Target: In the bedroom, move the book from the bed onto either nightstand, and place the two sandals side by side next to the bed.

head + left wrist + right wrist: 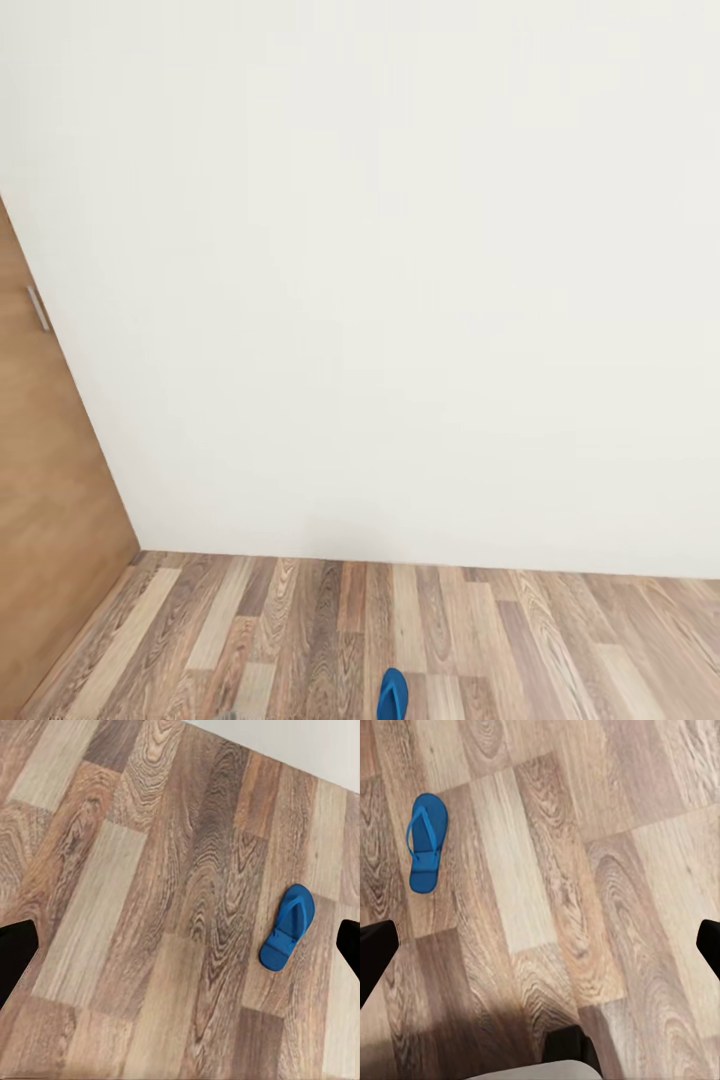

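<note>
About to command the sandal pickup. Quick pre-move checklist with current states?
1. Sandal located: ok. One blue sandal lies flat on the wood floor, strap side up, near the white wall.
2. Space around it: ok. Bare planks on every side, nothing touching it.
3. Left gripper ready: ok. Fingertips wide apart, nothing between them.
4. Right gripper ready: ok. Fingertips wide apart, nothing between them.
5. Gripper lined up over the sandal: not ok. It sits off to the side in both wrist views.
6. Second sandal, bed, book: cannot tell from these views.
7. Brown door beside the wall: cannot tell whether it crowds the approach.
</note>
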Available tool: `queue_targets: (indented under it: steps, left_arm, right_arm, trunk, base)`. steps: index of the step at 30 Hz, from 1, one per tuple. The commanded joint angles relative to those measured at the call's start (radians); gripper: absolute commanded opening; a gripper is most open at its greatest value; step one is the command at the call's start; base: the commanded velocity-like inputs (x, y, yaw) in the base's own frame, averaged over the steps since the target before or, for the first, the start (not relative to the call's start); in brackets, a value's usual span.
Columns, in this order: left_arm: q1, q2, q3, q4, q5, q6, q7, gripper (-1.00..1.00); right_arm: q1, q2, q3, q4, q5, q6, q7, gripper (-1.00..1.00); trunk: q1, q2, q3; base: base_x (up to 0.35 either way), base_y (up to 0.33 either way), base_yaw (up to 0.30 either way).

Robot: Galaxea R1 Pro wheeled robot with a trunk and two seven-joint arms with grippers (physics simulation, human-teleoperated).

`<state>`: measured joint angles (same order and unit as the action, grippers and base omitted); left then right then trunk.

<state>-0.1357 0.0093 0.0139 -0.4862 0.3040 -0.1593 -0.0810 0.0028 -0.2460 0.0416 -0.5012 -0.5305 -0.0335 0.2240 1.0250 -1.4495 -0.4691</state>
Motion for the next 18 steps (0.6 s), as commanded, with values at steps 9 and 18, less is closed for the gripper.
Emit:
queue_targets:
  steps: [9, 18]
  left_arm:
    - [-0.001, 0.0, 0.001, 0.002, 0.011, -0.002, -0.008, 1.0]
    - [-0.001, 0.0, 0.001, 0.002, 0.011, -0.002, -0.008, 1.0]
  right_arm:
    - [0.0, -0.001, 0.004, 0.0, -0.008, -0.003, 0.001, 1.0]
    - [0.0, -0.001, 0.004, 0.0, -0.006, -0.003, 0.0, 1.0]
  trunk:
    - [0.0, 0.0, -0.001]
    - [0.0, 0.0, -0.001]
  base:
    - [0.0, 0.0, 0.292]
    - [0.0, 0.0, 0.292]
